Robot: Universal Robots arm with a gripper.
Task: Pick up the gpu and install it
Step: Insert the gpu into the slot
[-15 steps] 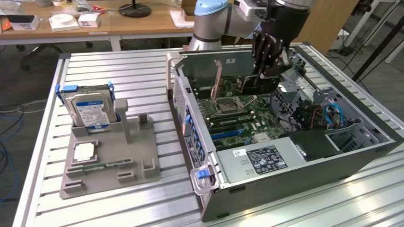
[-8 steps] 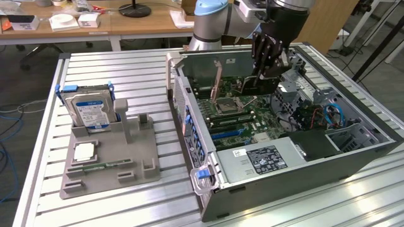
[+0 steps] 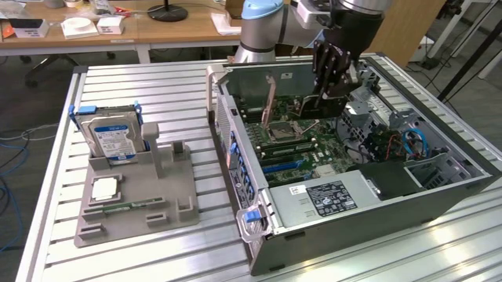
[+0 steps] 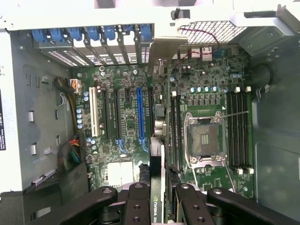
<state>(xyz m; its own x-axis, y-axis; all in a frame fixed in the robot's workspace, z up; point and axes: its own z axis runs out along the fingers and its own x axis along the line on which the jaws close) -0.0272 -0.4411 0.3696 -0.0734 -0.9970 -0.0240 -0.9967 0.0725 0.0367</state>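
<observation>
Black gpu (image 4: 157, 212) clamped edge-on in claw (image 4: 162, 191), above motherboard (image 4: 126, 117).

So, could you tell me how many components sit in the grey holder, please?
3: the hard drive upright at the far end, the processor flat midway, the memory stick nearer the camera; none looks hidden.

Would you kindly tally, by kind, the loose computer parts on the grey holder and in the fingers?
Hard drive: 1
Processor: 1
Memory stick: 1
GPU, held between the fingers: 1
Total: 4
</observation>
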